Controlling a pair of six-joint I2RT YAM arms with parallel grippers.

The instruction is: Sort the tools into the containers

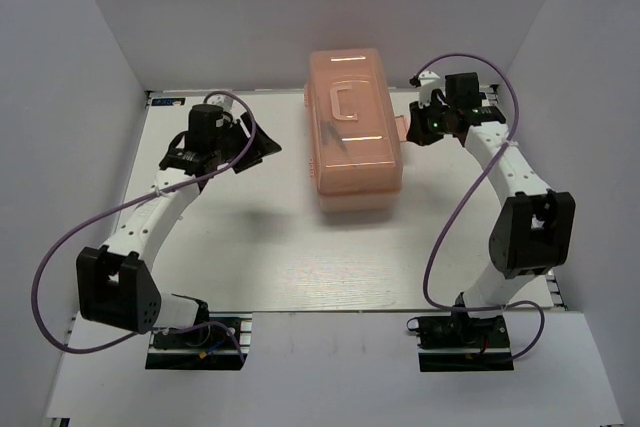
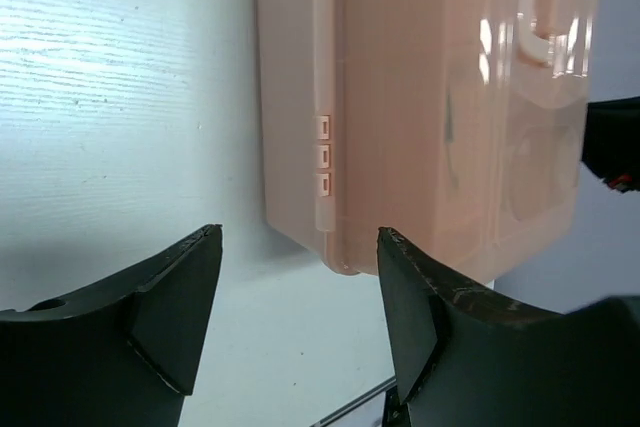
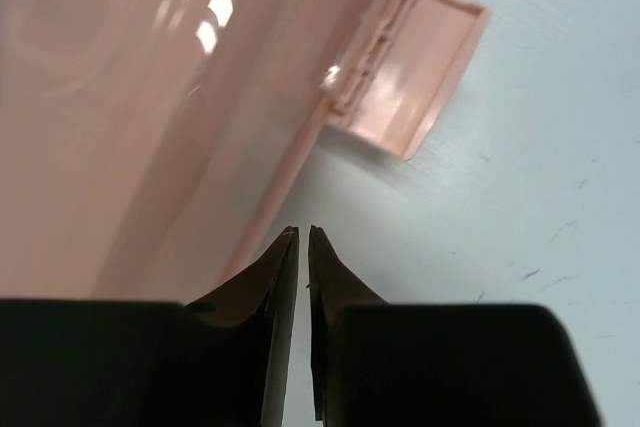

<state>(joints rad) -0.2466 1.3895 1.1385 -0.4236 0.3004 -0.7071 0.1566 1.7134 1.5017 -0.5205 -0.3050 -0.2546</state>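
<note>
Two grippers flank one closed box, one on each side.

**Left gripper** (image 2: pixel 300 235): its fingers are spread wide and hold nothing. It faces the left wall of the toolbox (image 1: pixel 355 147), near it but apart. The wide stance probably readies it to brace the box against sliding, or to take an edge of it.

**Right gripper** (image 3: pixel 303 232): its fingers are drawn almost together, with only a slit between them and nothing clamped. The tips point at the right edge of the box, just beside the latch (image 3: pixel 410 77), a flap that stands swung outward from the wall. Pressed together, the fingers form a narrow point, which suits prodding a small flap better than grasping.

**Toolbox:** translucent peach-pink. It rests at the far middle of the surface (image 1: pixel 300 257), between the two arms. Its lid is down and the handle (image 1: pixel 345 102) lies flat on top.

**Tools:** only dim dark shapes show through the lid, and which tools they are cannot be told.

**Step in hand (judged):** working the side latch while the box is steadied. Whether this opens or finishes the sorting cannot be told.
</note>
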